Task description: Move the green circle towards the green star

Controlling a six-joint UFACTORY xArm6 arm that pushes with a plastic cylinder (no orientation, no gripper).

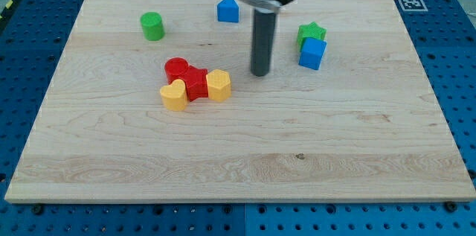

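My tip (259,74), with no gripper to open or close, should circle left behind the green circle (152,25), then push right toward the green star (310,33).

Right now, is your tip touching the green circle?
Apart. The camera view shows my tip near the board's middle, with bare wood between it and the green circle, which sits well off toward the view's upper left.

My tip (259,74) rests on the wooden board (335,154), between the red-and-yellow cluster and the blue cube (312,53) touching the green star (311,33). The green circle (152,26) sits well apart toward the view's left, the blue house-shaped block (228,10) near the top
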